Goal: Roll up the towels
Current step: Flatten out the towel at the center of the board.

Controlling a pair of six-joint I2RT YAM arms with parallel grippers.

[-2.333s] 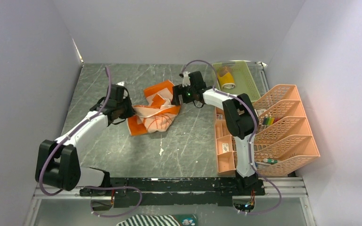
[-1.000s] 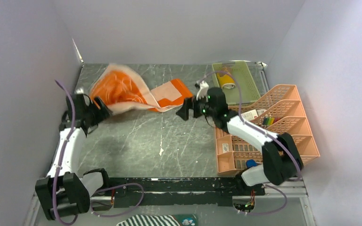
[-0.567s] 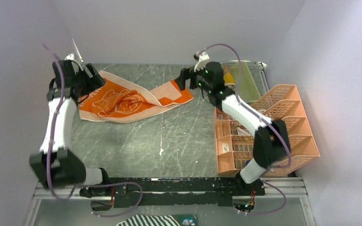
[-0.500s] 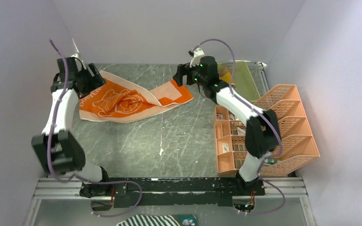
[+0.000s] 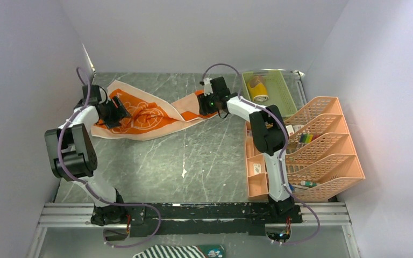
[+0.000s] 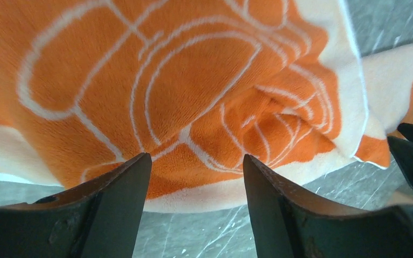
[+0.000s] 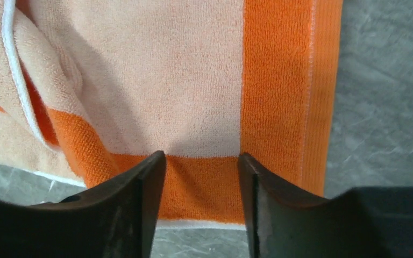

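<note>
The orange towel (image 5: pixel 140 115) with cream border and white cat outline lies spread but twisted across the back of the table. Its cat side (image 6: pixel 156 80) is bunched into folds. My left gripper (image 5: pixel 119 107) is low over the towel's left part, jaws open astride the cream near edge (image 6: pixel 195 161). My right gripper (image 5: pixel 204 103) hovers over the towel's right end, open, its fingers either side of the orange border strip (image 7: pixel 200 156). The mustard-yellow towel (image 5: pixel 258 90) lies rolled in the green tray (image 5: pixel 282 94).
Peach desk organisers (image 5: pixel 322 142) stand along the right side, beside my right arm. A black-and-white striped cloth (image 5: pixel 172 251) lies below the arm bases. Grey walls close in the left, back and right.
The left gripper has let go of the towel, which now lies on the table. The left gripper moved out to the left. The right jaws have narrowed.
</note>
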